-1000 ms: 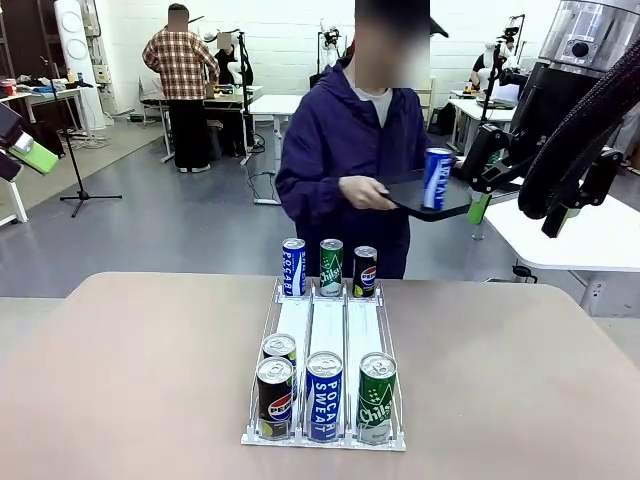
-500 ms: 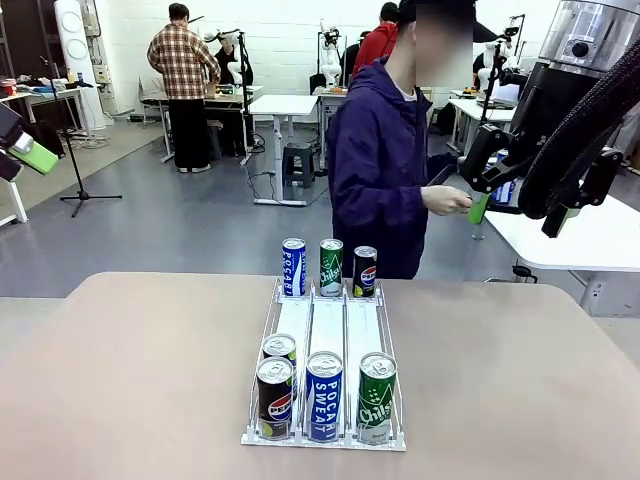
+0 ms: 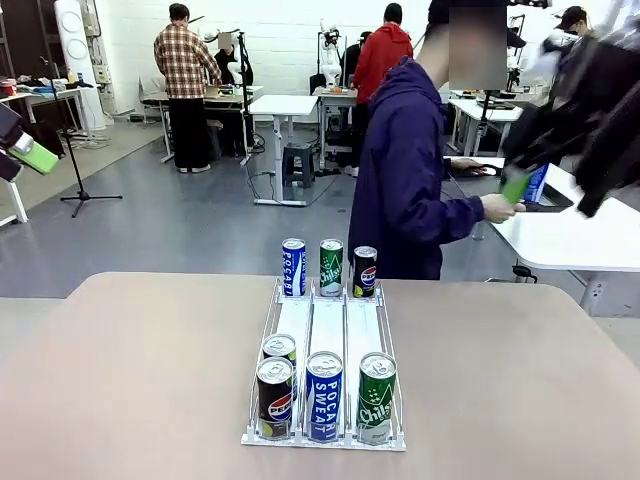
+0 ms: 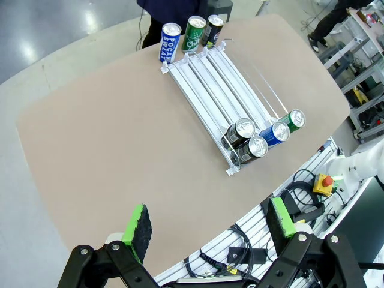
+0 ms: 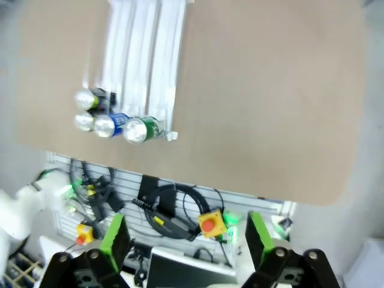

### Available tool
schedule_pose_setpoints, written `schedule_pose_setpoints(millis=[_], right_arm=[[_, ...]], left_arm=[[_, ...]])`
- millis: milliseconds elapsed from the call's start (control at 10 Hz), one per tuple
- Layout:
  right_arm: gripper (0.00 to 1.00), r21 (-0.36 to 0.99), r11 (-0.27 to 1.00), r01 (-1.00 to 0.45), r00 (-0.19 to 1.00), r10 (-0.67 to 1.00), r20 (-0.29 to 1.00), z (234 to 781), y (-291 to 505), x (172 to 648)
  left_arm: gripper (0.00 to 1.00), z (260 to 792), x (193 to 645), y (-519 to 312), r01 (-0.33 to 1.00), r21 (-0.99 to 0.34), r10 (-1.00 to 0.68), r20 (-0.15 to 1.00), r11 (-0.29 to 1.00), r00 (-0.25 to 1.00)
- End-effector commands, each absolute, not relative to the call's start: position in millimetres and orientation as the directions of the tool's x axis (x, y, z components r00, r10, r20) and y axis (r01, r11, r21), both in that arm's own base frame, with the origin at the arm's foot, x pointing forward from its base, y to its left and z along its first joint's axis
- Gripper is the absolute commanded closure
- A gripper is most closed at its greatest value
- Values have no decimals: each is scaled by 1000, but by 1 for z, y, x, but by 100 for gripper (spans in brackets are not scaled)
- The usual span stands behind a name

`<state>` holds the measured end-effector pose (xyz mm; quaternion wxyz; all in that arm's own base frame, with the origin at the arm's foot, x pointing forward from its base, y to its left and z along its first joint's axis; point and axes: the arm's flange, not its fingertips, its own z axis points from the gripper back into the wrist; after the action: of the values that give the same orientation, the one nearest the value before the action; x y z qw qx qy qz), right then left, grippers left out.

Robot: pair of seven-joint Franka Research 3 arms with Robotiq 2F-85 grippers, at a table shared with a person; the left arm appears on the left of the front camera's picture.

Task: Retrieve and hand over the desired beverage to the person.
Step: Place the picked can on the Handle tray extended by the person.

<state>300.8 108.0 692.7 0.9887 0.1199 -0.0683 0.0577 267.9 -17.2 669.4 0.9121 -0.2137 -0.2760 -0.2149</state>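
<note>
Several beverage cans stand in a white wire rack (image 3: 327, 322) on the tan table: a blue Pocari Sweat (image 3: 324, 395), a green Chilsung (image 3: 377, 397) and two black Pepsis (image 3: 275, 398) at the near end, three more at the far end. The person (image 3: 405, 180) in a navy-purple jacket stands behind the table, turned right, a hand (image 3: 495, 207) by a blue can (image 3: 537, 183) on a black tray. My left gripper (image 4: 209, 222) is open and empty, high over the table's left. My right gripper (image 5: 186, 237) is open and empty; its green pad (image 3: 515, 187) shows blurred at upper right.
A white side table (image 3: 575, 235) stands at the right behind the tan table (image 3: 150, 380). Several other people stand at work tables farther back. A tripod stand (image 3: 80, 170) is on the floor at the left. Cables and a red stop button (image 5: 211, 223) sit below the near table edge.
The person has turned and stepped right, carrying the tray with the blue can to the side table. My right arm has swung up and right, now blurred. The left arm is still.
</note>
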Motion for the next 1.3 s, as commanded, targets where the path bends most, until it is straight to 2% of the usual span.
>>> schedule_pose_setpoints(millis=[0, 400, 700, 1000, 1200], right_arm=[[0, 421, 852, -310, 947, 237, 217, 706, 29, 279], [0, 516, 763, -388, 906, 212, 367, 691, -71, 286], [0, 446, 813, -373, 895, 189, 404, 667, -68, 271], [0, 435, 819, -375, 885, 178, 430, 661, -69, 259], [0, 438, 821, -366, 899, 189, 396, 670, -71, 262]], left_arm=[[0, 669, 268, -15, 519, -264, -286, 595, 813, 751], [0, 669, 268, -15, 519, -264, -286, 595, 813, 751], [0, 669, 268, -15, 519, -264, -286, 595, 813, 751], [0, 669, 268, -15, 519, -264, -286, 595, 813, 751], [0, 669, 268, -15, 519, -264, -286, 595, 813, 751]])
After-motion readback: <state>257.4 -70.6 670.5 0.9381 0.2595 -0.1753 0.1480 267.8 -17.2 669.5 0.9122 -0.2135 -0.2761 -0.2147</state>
